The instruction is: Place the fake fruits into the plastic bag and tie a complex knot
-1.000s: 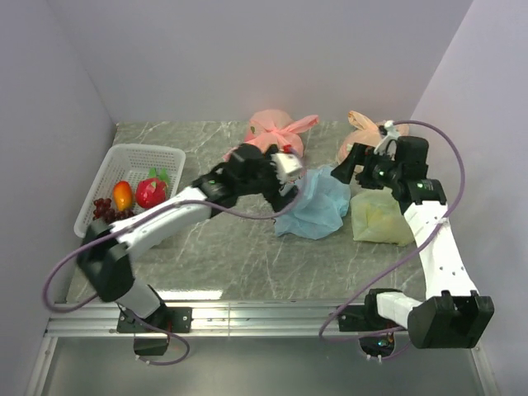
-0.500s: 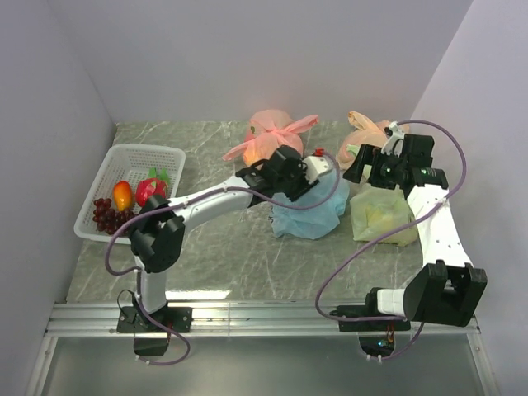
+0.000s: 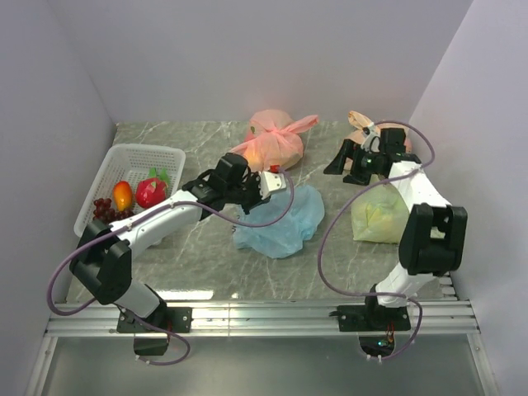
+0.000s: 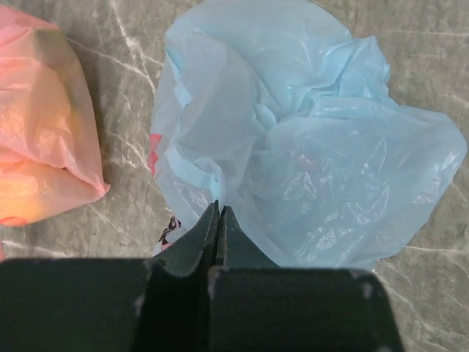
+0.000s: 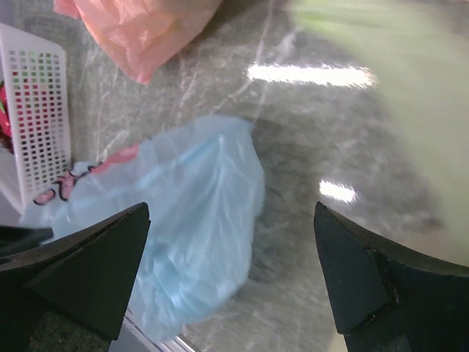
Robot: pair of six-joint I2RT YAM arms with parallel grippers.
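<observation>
The light blue plastic bag (image 3: 280, 221) lies crumpled and flat on the marble table, with its pink-and-dark print at the left edge (image 4: 167, 229). No knot shows on it. My left gripper (image 3: 269, 183) is shut on the bag's near-left edge, its jaws pressed together (image 4: 218, 211). The fake fruits sit in the white basket (image 3: 169, 155) at the left: an orange fruit (image 3: 122, 195), a red dragon fruit (image 3: 150, 192) and dark grapes (image 3: 104, 211). My right gripper (image 3: 345, 169) hangs open above the table to the right of the bag, holding nothing (image 5: 231, 242).
A knotted pink bag (image 3: 272, 142) sits behind the blue bag and another pink bag (image 3: 367, 130) at the back right. A yellow-green bag (image 3: 379, 219) lies under the right arm. Walls close in on the left, back and right.
The left gripper has shut and drawn back to the left, dragging the blue bag left and spreading it flatter. The right arm has come down lower, still open.
</observation>
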